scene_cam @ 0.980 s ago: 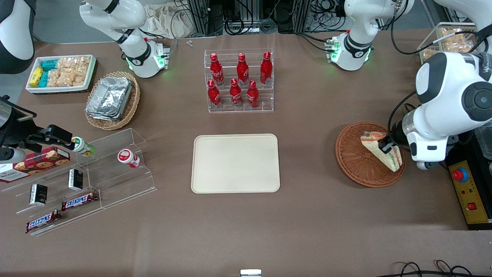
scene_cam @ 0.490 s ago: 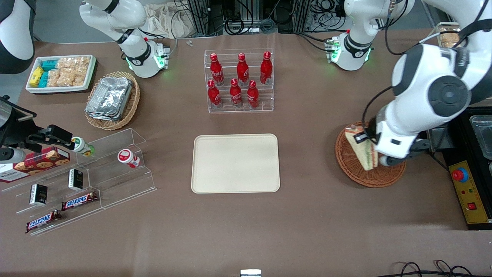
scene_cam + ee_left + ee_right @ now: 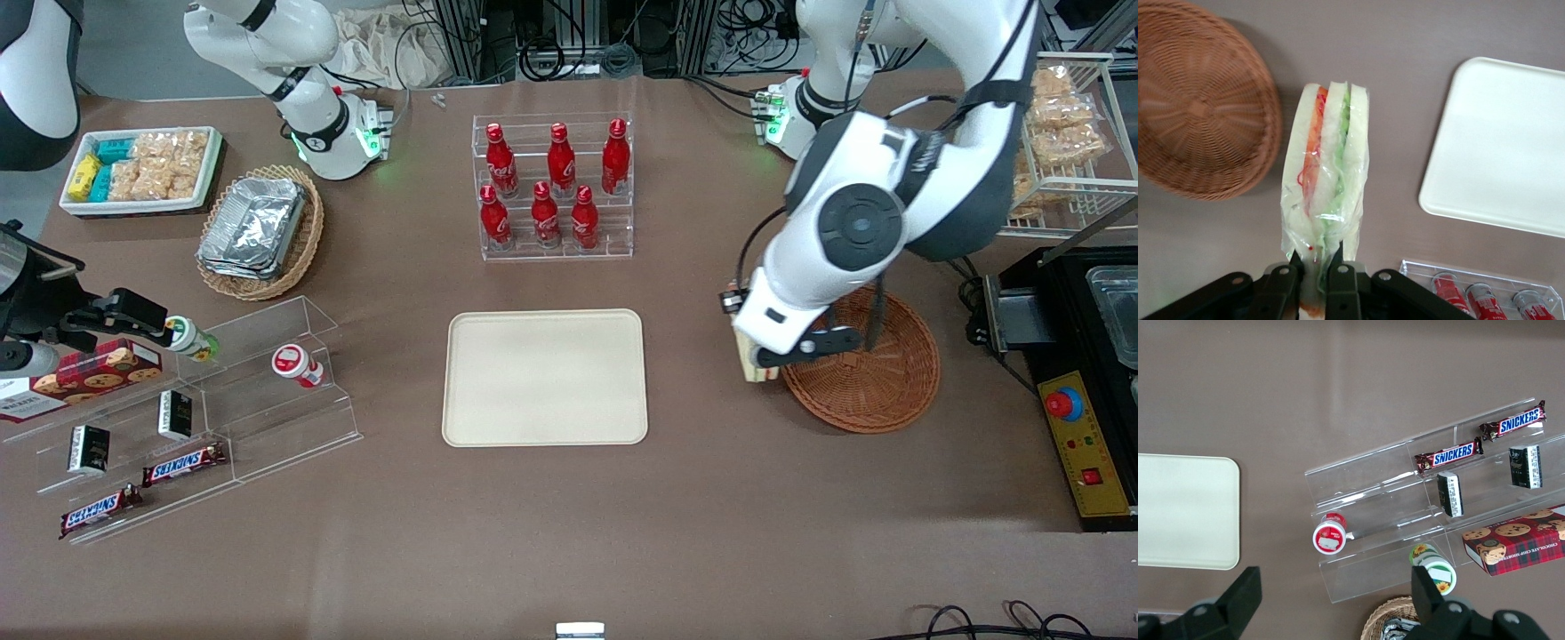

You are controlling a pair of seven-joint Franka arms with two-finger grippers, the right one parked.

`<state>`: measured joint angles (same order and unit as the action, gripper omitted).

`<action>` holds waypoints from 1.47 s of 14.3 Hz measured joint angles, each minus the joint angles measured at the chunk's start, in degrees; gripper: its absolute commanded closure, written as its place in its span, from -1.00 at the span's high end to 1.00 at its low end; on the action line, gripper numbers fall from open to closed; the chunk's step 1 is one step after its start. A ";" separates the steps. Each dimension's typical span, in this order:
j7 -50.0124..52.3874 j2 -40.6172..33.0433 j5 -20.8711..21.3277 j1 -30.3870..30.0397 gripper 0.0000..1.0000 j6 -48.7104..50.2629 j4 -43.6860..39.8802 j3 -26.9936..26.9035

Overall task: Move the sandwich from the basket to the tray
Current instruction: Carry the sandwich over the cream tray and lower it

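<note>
my gripper (image 3: 1316, 270) is clamped on the wrapped end of the sandwich (image 3: 1326, 170), which hangs from it with its orange and green layers edge-on. it is lifted off the table (image 3: 693, 498), out of the basket (image 3: 876, 378) and just beside its rim, between the basket and the tray (image 3: 545, 377). in the front view my arm covers most of the sandwich (image 3: 756, 366); only a pale edge shows below my gripper (image 3: 761, 360).
</note>
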<state>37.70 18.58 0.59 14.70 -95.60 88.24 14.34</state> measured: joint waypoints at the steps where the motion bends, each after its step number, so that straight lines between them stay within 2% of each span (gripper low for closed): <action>1: -0.01 1.11 0.00 1.50 -1.00 -1.57 -0.20 0.03; 6: -0.01 6.71 0.38 6.97 -1.00 -11.78 -0.39 0.11; 11: 0.00 13.65 0.41 9.17 -1.00 -19.72 -0.89 0.10; 20: 3.53 21.27 0.38 11.47 -1.00 -26.13 -1.86 0.11; 21: 4.10 21.54 0.38 11.51 -0.41 -26.25 -1.93 0.11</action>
<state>41.80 40.11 0.97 26.21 -121.85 86.32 14.45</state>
